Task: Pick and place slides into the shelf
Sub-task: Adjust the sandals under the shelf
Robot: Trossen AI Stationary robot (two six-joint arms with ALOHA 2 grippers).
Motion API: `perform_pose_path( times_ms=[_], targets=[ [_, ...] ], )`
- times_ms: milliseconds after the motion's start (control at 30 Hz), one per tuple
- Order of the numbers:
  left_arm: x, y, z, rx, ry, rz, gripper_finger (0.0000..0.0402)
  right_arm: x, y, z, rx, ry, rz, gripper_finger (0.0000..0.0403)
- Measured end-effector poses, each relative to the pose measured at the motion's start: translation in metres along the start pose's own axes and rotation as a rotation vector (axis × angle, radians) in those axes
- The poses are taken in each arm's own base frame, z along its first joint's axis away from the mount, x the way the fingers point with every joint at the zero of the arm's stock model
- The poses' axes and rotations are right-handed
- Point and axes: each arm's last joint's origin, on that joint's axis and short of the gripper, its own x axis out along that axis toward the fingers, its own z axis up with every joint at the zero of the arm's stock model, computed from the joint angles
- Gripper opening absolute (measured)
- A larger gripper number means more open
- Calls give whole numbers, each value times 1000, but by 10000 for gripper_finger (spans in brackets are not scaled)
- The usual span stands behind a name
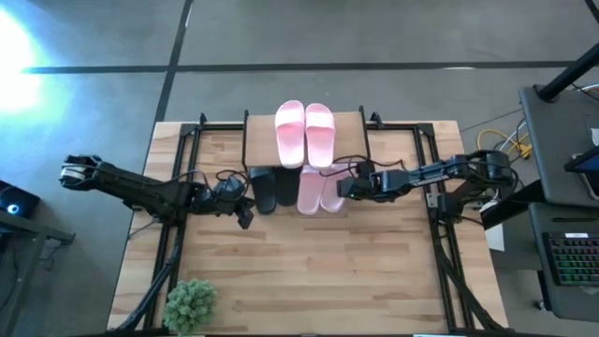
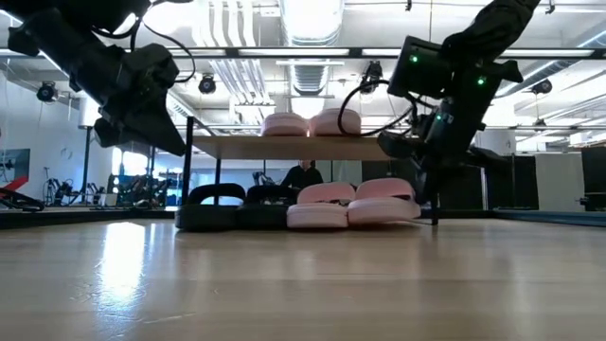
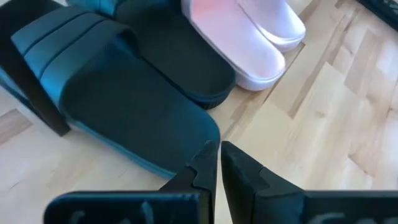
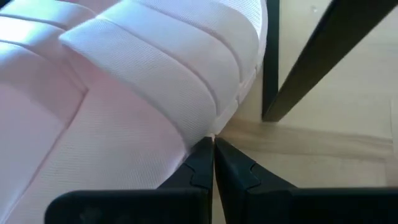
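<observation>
Under the shelf, black and pink wide-strapped slides.

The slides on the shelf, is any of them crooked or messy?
Nothing stands out. Two pink slides lie side by side on top of the shelf. Under it, two black slides and two more pink slides sit in a neat row, toes sticking out. The left gripper and right gripper, both shut, hold nothing.

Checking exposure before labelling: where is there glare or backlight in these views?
High view: bright glare on the floor at upper left. Low view: ceiling lights backlight the arms into silhouettes and the tabletop reflects them. Left wrist view: pink slide looks washed out.
</observation>
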Motion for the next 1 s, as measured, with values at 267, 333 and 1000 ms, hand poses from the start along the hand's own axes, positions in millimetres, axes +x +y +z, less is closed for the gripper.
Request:
perform_pose_path(
  times_ms=[267, 333, 1000],
  targets=[
    [2, 0, -1, 6, 9, 9, 8, -6, -1, -11, -40, 90, 3, 8],
    [2, 0, -2, 8, 10, 9, 8, -10, -4, -19, -47, 137, -35, 8],
    [2, 0, -1, 60, 10, 6, 8, -21, 51, -87, 77, 199, 338, 8]
  ],
)
